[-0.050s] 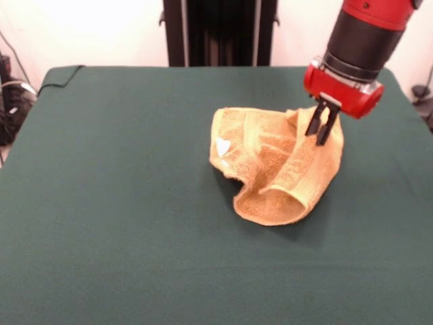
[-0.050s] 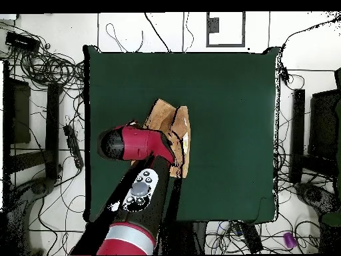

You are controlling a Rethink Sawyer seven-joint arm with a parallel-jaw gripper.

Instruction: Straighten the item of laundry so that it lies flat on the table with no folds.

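**Count of things on and around the table**

There is one table [image 1: 122, 223], covered in one dark green cloth. On it lies one towel [image 1: 277, 166], orange-tan and bunched into several folds. The towel carries one small white label [image 1: 223, 145], seen in the front view.

There is one robot arm [image 1: 365, 34], red and black, and it ends in one gripper [image 1: 323, 127] with two dark fingers [image 1: 329, 128].

In the overhead view the same single table [image 2: 226, 100], single towel [image 2: 174, 127] and single arm [image 2: 136, 143] show. Cables lie on the floor around the table; they are too many and too tangled to count.
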